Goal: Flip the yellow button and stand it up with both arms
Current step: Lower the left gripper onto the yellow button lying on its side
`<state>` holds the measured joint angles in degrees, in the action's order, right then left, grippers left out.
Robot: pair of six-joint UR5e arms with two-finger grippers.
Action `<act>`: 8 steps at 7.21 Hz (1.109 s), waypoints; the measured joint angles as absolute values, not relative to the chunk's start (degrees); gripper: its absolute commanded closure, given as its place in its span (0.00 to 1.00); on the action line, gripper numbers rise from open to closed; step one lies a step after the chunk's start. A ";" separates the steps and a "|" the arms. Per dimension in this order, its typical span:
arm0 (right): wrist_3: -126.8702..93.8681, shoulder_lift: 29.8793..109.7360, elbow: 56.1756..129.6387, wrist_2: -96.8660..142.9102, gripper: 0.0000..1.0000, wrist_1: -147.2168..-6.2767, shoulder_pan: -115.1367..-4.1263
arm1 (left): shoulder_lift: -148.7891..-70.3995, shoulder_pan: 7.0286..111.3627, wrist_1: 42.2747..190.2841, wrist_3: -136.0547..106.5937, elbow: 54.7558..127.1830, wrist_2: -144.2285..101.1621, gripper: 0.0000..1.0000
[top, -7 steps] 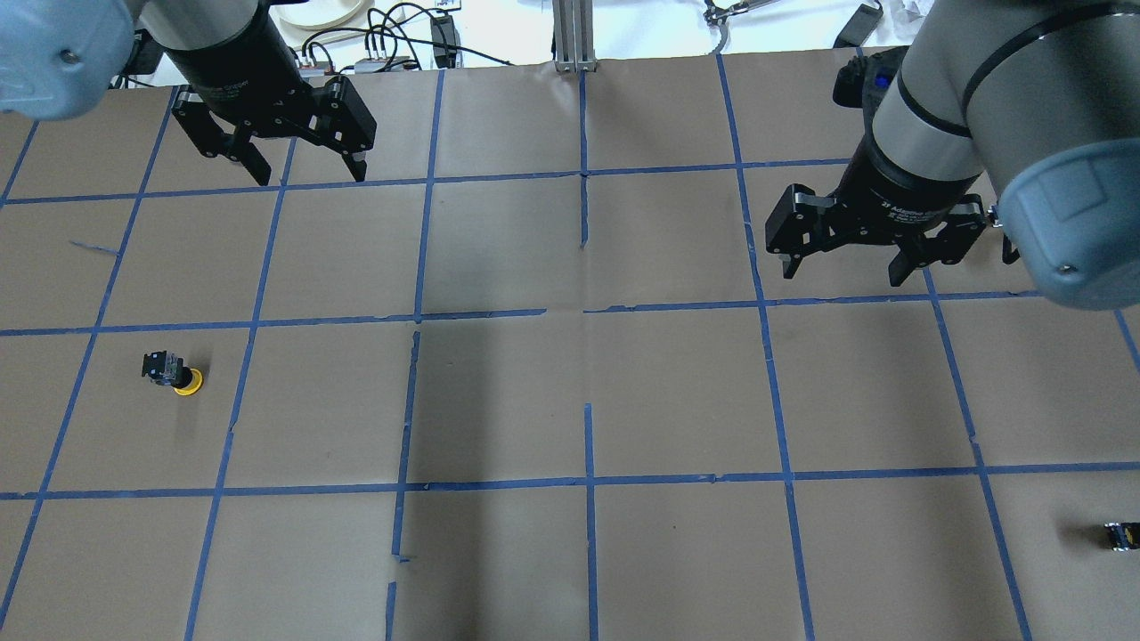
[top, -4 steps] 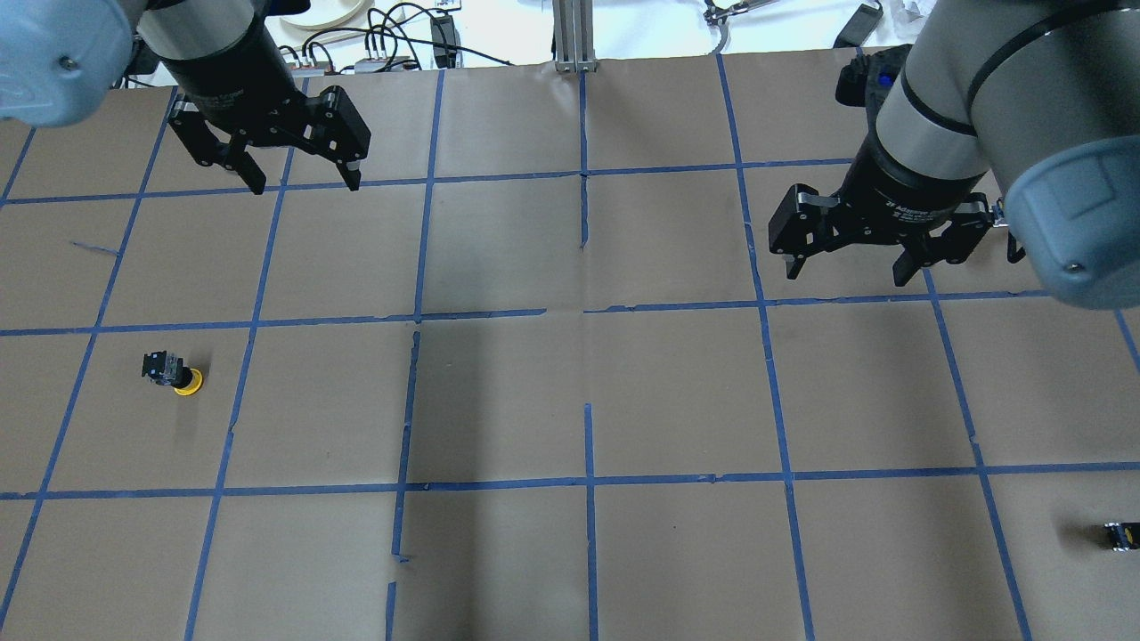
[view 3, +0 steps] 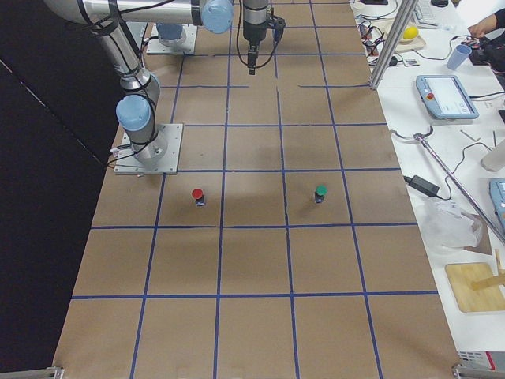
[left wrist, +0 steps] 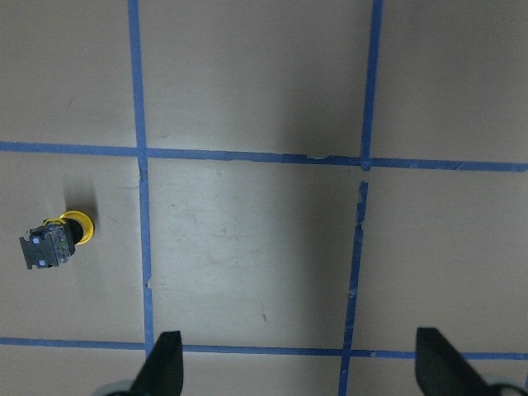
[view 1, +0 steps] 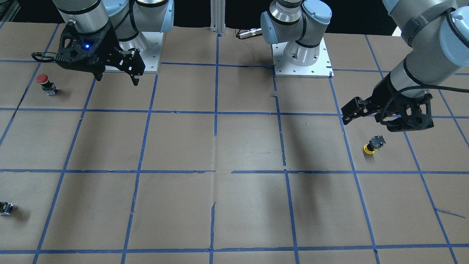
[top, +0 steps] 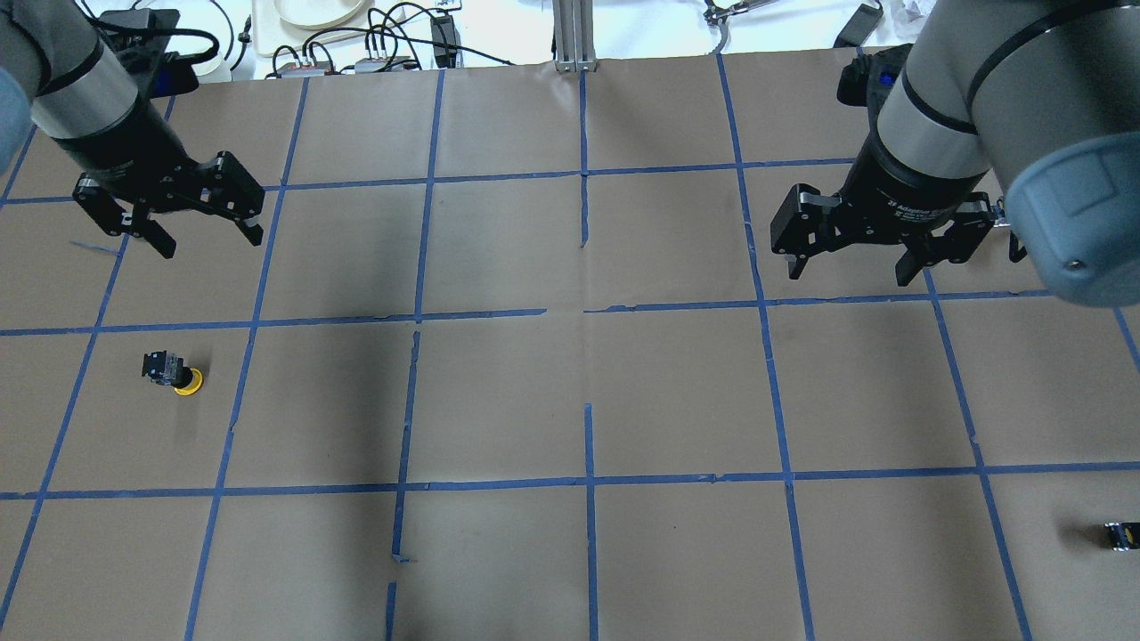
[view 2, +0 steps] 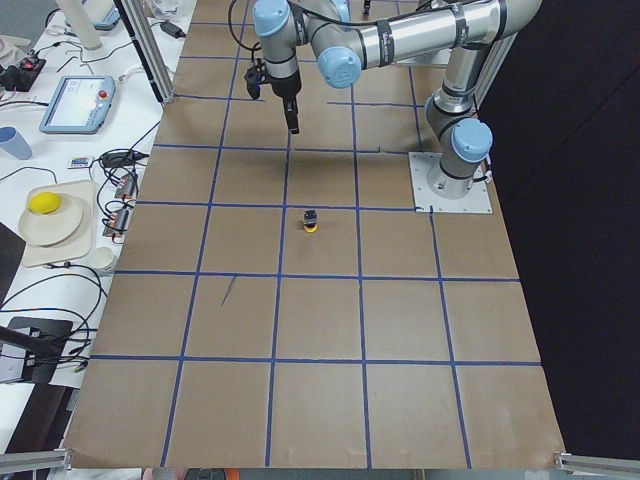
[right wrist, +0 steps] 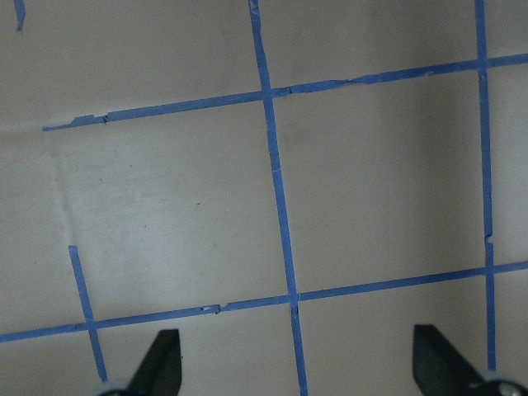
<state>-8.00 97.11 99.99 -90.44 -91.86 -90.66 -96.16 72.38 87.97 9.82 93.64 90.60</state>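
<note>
The left gripper [top: 211, 242] hangs above the table with its jaws spread wide and nothing between them. In its wrist view both fingertips [left wrist: 165, 363] sit at the bottom edge over bare paper. The right gripper [top: 848, 274] is likewise wide apart and empty, well off on the other side. White lettering runs round its black collar, seemingly "2F Adaptive", though it is too small to read with confidence. The yellow button [top: 174, 372] sits one grid square nearer the robot than the left gripper, apart from it and untouched. Its yellow cap is down against the paper and its black-grey body is raised, though whether it leans cannot be told. The table [top: 499, 401] is covered in brown paper crossed by a grid of blue tape. Near the right arm's base stands a red-capped button [view 1: 45, 83], with a green-capped button [view 3: 319, 193] further out on that side.
</note>
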 measured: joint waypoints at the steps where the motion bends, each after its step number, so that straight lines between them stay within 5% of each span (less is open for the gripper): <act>1: -8.12 97.11 100.06 -90.34 0.00 -91.85 -90.69 | -97.17 68.87 84.63 11.48 96.58 91.72 0.01; 6: -8.69 96.91 100.25 -90.01 0.00 -92.03 -90.65 | -101.43 60.50 67.19 21.03 107.98 97.35 0.02; 8: -8.75 96.88 100.32 -90.21 0.00 -92.06 -90.52 | -104.08 58.96 61.09 22.20 110.20 97.68 0.16</act>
